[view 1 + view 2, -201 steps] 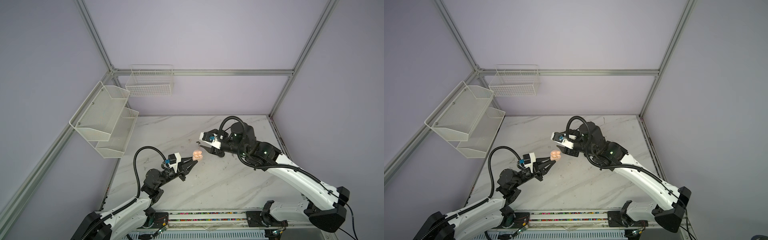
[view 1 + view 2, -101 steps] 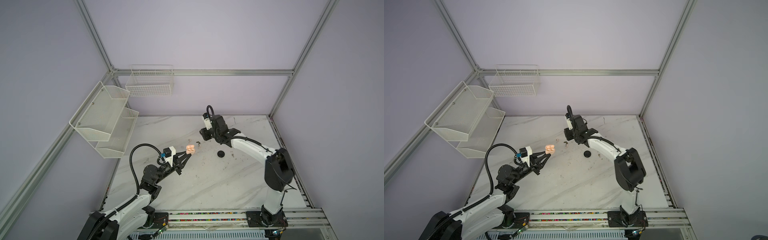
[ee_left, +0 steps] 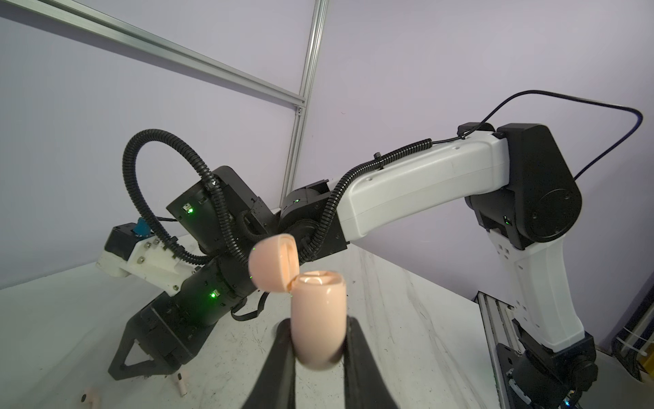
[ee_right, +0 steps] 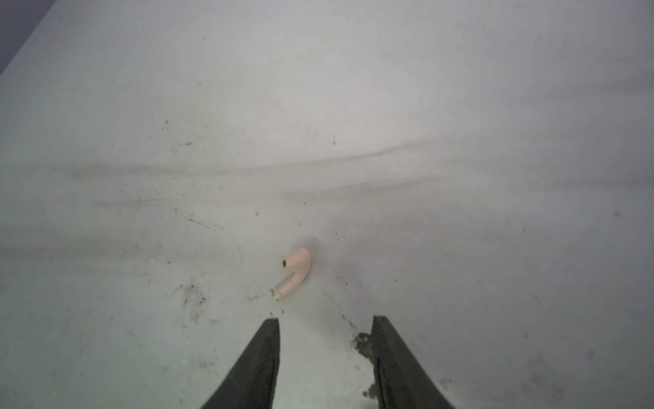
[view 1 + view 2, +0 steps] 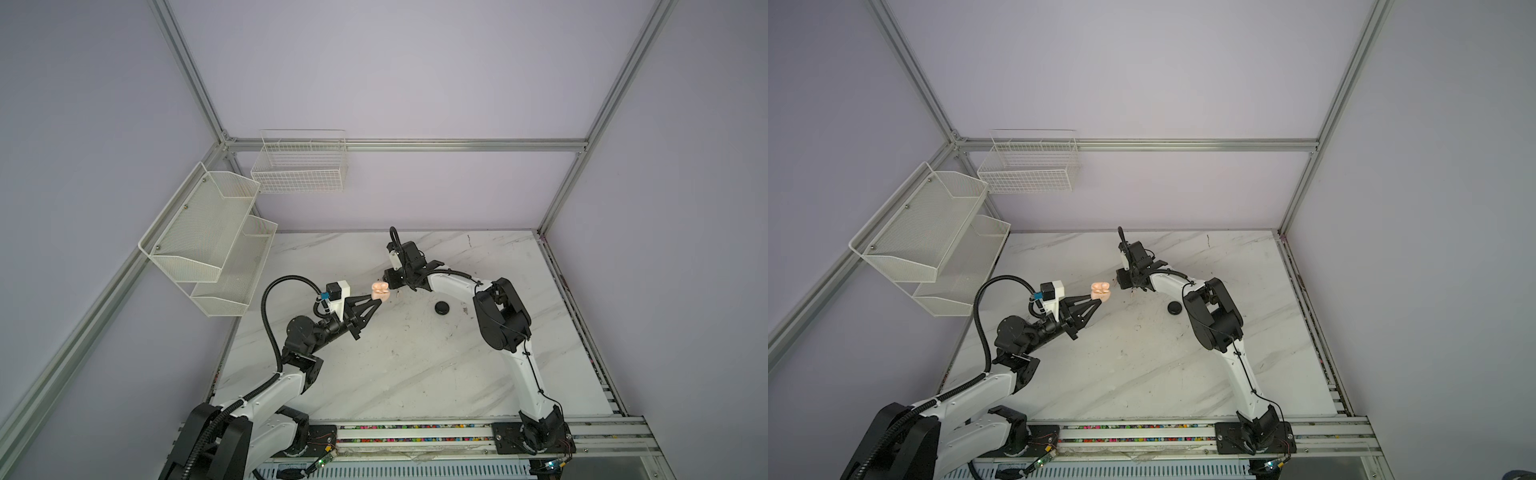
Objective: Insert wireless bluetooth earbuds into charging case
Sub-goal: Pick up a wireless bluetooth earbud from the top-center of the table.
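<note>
In both top views the left gripper is clamped on the open pink case. It holds the case raised over the table, probably to present its sockets. The right gripper points down near the middle of the far edge.

The left wrist view shows the lid hinged back.

In the right wrist view the jaws stand parted and empty. An earbud lies just ahead of them on the scuffed, gritty table, and a lilac wall borders it.

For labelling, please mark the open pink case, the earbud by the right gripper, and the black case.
pink case (image 3: 318, 315): left wrist view, its body.
earbud (image 4: 296, 274): right wrist view, where head meets stem.
black case (image 5: 442, 307): in a top view, its top.
</note>
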{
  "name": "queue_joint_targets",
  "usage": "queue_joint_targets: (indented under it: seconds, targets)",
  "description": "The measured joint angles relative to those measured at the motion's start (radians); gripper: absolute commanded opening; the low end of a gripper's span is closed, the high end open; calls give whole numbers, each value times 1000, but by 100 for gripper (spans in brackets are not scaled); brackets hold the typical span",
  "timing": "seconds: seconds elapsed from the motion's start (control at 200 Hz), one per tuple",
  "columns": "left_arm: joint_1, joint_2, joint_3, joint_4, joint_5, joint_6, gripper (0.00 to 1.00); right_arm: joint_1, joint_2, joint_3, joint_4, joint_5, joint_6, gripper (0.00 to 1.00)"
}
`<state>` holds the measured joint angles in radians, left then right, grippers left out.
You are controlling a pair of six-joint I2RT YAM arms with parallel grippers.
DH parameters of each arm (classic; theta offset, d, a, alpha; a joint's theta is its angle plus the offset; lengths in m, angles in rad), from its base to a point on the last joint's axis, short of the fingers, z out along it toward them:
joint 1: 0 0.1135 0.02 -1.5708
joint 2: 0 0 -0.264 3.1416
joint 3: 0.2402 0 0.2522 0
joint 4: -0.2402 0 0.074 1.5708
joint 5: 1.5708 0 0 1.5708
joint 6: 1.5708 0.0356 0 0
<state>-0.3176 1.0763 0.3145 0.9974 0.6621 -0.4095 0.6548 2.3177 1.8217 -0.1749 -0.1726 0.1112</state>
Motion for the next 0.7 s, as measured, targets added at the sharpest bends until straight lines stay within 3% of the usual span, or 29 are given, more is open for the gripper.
queue_joint_targets:
  seconds: [0.265,0.7]
  targets:
    - [2,-2,0,-18,15,-1,0,24,93,124,11,3,-57,47]
    - [2,-5,0,-20,19,-1,0,27,163,175,-23,19,-101,42]
